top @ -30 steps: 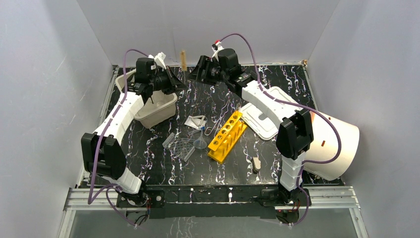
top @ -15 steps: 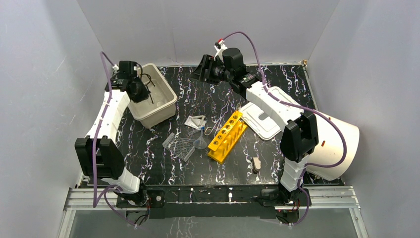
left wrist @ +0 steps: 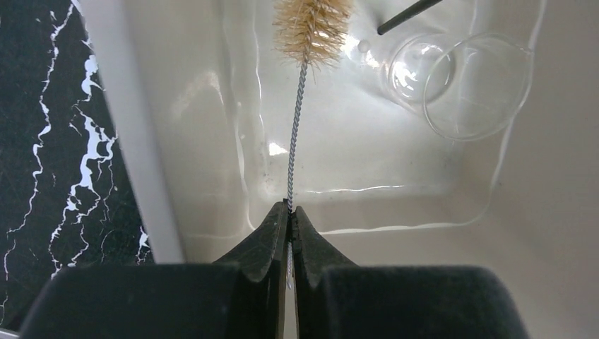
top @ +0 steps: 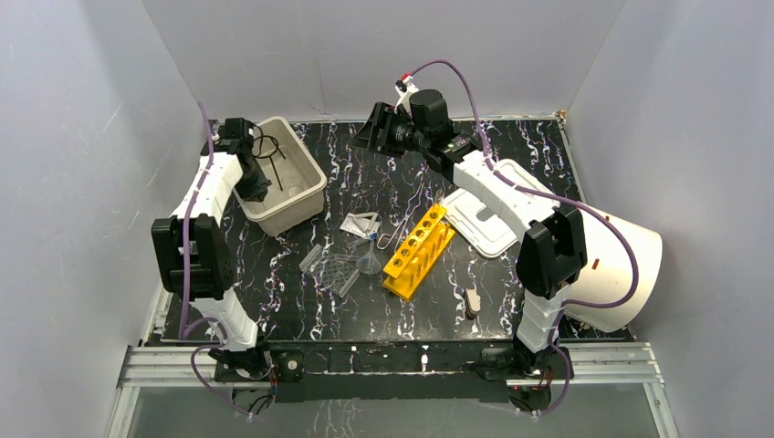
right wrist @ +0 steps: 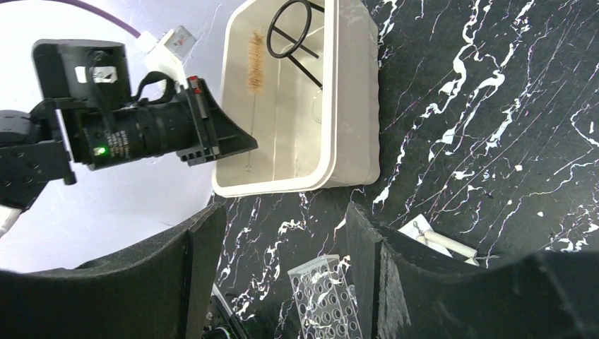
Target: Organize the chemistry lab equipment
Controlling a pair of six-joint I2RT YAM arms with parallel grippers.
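The left fingers (left wrist: 268, 240) are pinched together on the twisted wire stem of a tube brush (left wrist: 295, 120), gripping it at the bare end away from the bristles. The brush reaches down into the beige bin (left wrist: 138, 141) at the far left of the bench. Its tan bristle head is low over the bin floor, but I cannot tell whether it touches.

The brush looks very light, with a thin springy stem and soft bristles, so it should drop without harm. The stem is the only sensible place to hold it, though so narrow a wire could twist in the grip.

Also in the bin are a black wire loop (right wrist: 293, 28) and a clear glass beaker (left wrist: 473, 85) standing upright. The beaker is the fragile, slippery piece, and I would let the brush go clear of it.

The right fingers (right wrist: 201, 275) stand wide apart and hold nothing, raised over the far middle of the bench. Out on the bench wait the yellow tube rack (top: 418, 251), a clear funnel (top: 369, 265) just beside it and a clear ridged tray (top: 330, 269). The rack looks rigid and easy to grasp by a long edge. The funnel and the tray look thin, slick and likely to slide.
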